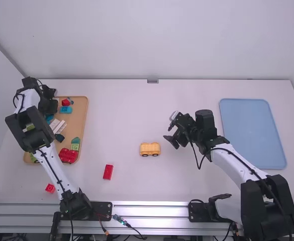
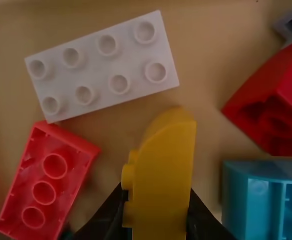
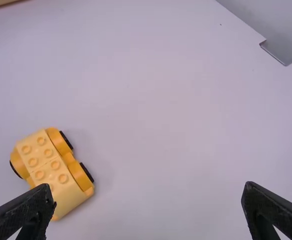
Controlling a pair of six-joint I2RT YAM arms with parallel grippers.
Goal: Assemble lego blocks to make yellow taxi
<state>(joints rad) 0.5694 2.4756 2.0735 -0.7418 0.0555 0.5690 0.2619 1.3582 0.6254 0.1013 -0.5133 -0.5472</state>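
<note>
Bench [image 1: 202, 93]: smooth, matt. Rail [image 1: 149, 210]: bare metal, ridged lengthwise, dull sheen. Blue tray [image 1: 253, 133]: plastic by its look, smooth, matt. Tan tray [image 1: 80, 118]: smooth face; material cannot be told. Yellow car [image 3: 44, 162]: studded plastic, low sheen. White brick [image 2: 95, 65]: studded plastic, satin. Teal block [image 2: 255, 205]: glossy plastic. Yellow block [image 2: 163, 170]: smooth plastic, softly shiny.

Yellow wheeled base [image 1: 150, 149]: one
Curved yellow brick [image 2: 163, 172]: one
Red bricks on table [image 1: 108, 171]: two
Blue tray [image 1: 252, 131]: one
Tan tray [image 1: 80, 118]: one

Pale, plain walls [image 1: 152, 40] — meeting behind a white table [image 1: 187, 186].
</note>
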